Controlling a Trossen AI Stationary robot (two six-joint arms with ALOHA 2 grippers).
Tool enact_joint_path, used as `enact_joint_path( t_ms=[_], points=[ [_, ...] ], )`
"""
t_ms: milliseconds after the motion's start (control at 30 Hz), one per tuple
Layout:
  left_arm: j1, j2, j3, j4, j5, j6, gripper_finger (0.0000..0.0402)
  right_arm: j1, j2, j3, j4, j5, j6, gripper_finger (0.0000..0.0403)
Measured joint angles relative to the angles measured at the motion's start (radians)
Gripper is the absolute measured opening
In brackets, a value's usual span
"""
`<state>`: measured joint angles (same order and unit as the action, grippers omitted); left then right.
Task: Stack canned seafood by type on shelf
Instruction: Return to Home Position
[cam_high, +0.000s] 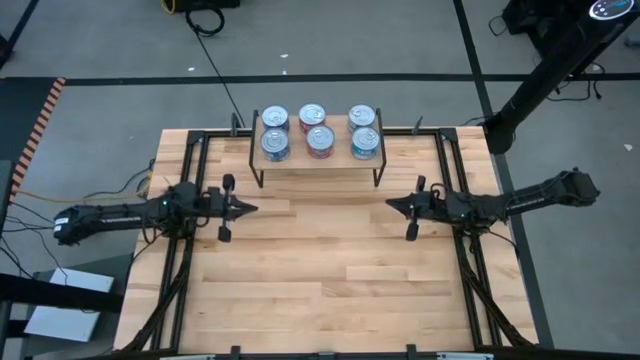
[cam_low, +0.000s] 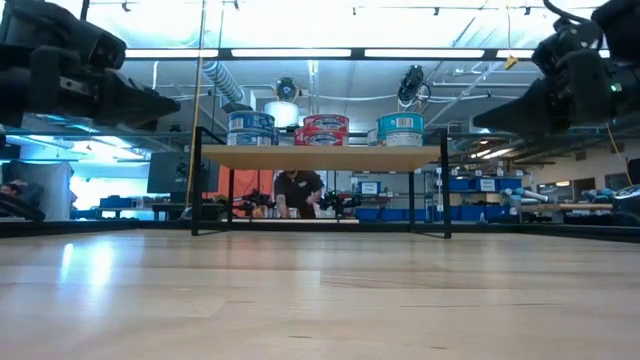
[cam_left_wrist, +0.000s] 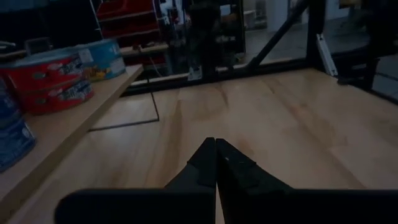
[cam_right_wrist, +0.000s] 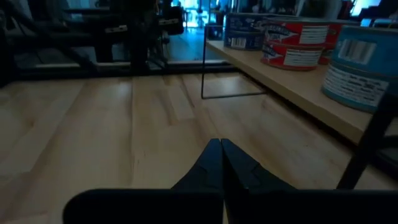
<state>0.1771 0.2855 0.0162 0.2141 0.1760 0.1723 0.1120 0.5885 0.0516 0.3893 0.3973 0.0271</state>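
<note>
On the shelf (cam_high: 340, 161), at the far edge of the table (cam_high: 330, 290): blue cans (cam_high: 275, 132) toward the left arm's side, red cans (cam_high: 316, 128) in the middle (front pile two high in the wrist views), teal cans (cam_high: 364, 131) toward the right arm's side. Left gripper (cam_high: 252, 208) well above the table in front of the shelf, clenched tight on nothing, well apart from the cans. Right gripper (cam_high: 390, 205) facing it from the other side, likewise pinched closed and empty.
</note>
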Motion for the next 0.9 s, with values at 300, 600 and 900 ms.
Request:
enact_joint_path(
  t_ms=[300, 600, 900],
  points=[
    [0.06, -0.039, 0.0, 0.025, 0.069, -0.045, 0.0005, 0.013, -0.157, -0.046, -0.026, -0.048, -0.037, 0.0001],
    [0.124, -0.165, 0.0, -0.073, 0.111, -0.055, 0.0005, 0.054, -0.376, -0.046, -0.207, -0.045, -0.058, 0.0],
    [0.182, -0.285, 0.013, -0.214, 0.127, -0.068, 0.0005, 0.087, -0.588, -0.046, -0.314, 0.0, -0.124, 0.0]
  ],
)
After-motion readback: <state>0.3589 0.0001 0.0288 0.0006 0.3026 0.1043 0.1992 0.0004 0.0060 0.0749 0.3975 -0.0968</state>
